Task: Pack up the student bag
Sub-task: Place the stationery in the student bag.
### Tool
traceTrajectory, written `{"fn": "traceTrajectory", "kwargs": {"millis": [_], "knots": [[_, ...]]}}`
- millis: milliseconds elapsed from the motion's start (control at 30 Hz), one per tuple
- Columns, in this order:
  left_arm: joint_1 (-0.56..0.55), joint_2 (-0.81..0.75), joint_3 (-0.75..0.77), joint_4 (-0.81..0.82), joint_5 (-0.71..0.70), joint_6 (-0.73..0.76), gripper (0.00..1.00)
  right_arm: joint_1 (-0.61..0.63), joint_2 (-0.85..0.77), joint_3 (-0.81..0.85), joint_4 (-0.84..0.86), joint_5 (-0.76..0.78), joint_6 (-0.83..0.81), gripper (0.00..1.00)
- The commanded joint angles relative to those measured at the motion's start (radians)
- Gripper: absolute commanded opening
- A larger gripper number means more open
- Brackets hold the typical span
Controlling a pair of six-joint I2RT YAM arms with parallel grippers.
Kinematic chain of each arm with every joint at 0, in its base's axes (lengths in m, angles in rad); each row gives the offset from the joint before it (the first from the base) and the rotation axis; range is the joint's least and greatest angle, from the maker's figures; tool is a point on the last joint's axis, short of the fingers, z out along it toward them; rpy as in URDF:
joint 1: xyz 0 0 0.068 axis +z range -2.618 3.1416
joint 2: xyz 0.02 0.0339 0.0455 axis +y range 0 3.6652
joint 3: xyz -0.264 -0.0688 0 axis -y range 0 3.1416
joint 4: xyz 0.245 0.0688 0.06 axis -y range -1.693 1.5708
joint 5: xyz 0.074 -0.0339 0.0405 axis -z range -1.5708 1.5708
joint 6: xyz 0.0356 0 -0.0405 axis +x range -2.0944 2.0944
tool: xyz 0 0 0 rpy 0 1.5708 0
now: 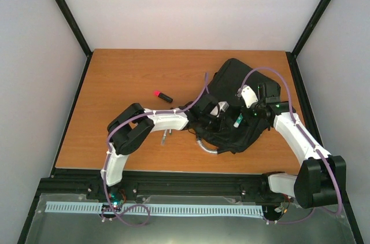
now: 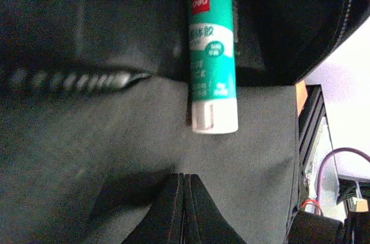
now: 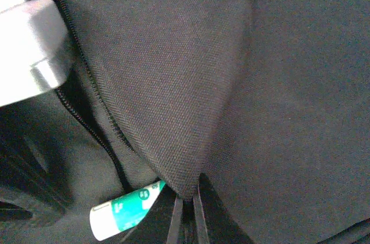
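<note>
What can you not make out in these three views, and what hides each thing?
Left wrist: the glue stick, far end cut off by the top edge.
Right wrist: most of the glue stick, behind a fold of the bag nipped by the right pincer.
Top: what the red-tipped stick is, too small.
All views: the bag's inside, too dark.

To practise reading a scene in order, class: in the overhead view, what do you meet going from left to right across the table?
left arm's black elbow → red-tipped marker → student bag → right arm's black elbow
</note>
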Motion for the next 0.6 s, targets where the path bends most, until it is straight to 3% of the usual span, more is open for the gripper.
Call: {"fn": "traceTrajectory", "kwargs": {"millis": [0, 233, 400, 567], "knots": [[-0.005, 0.056, 0.070, 0.077, 0.001, -0.013, 0.01, 0.005, -0.019, -0.006, 0.025, -0.019, 0.011, 0.03], [-0.005, 0.127, 0.149, 0.130, 0.005, -0.052, 0.01, 0.005, -0.014, -0.007, 0.027, -0.009, 0.011, 0.03], [-0.003, 0.158, 0.238, 0.079, -0.177, -0.060, 0.01, 0.003, -0.010, -0.008, 0.026, -0.005, 0.012, 0.03], [0.009, 0.219, 0.305, 0.107, -0.208, -0.102, 0.01, 0.003, -0.010, -0.011, 0.027, -0.002, 0.013, 0.03]]}}
